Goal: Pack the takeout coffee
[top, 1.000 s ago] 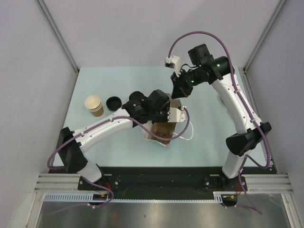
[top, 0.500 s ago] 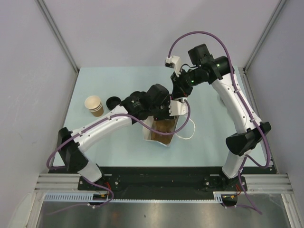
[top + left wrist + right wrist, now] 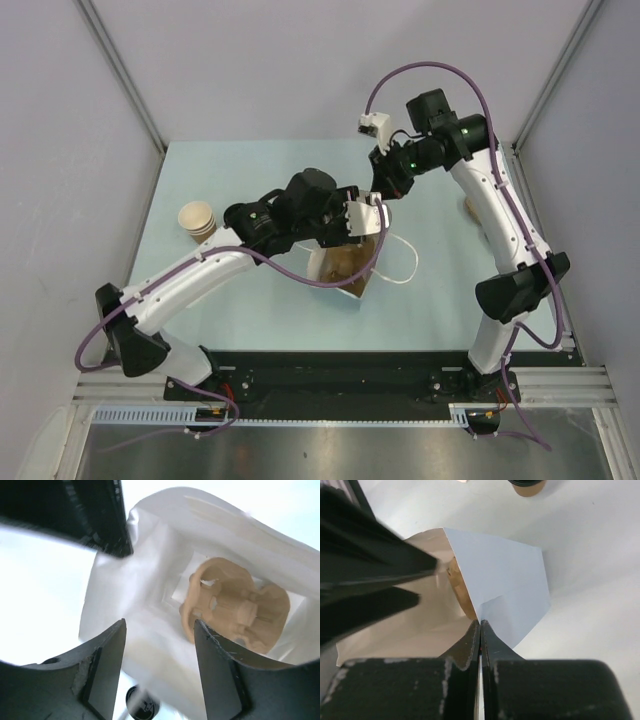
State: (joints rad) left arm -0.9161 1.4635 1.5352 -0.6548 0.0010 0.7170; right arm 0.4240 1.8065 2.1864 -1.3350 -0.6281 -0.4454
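Note:
A white paper bag (image 3: 360, 282) stands open at mid-table, with a tan moulded cup carrier (image 3: 235, 605) lying at its bottom. My right gripper (image 3: 381, 196) is shut on the bag's far rim (image 3: 505, 580), fingertips pinching the paper. My left gripper (image 3: 159, 625) hovers open above the bag's mouth, nothing between its fingers. The takeout coffee, a kraft cup with a black lid (image 3: 526, 485), stands on the table outside the bag; its lid (image 3: 142, 705) shows low in the left wrist view. In the top view my left arm hides it.
A stack of unlidded tan cups (image 3: 198, 221) stands at the table's left. The bag's white cord handle (image 3: 405, 262) loops out to the right. A tan object (image 3: 468, 208) shows partly behind the right arm. Grey walls close in three sides.
My left gripper has opened and drawn up and back out of the bag. The right gripper shifted slightly right, still pinching the rim, and the bag's mouth leans that way.

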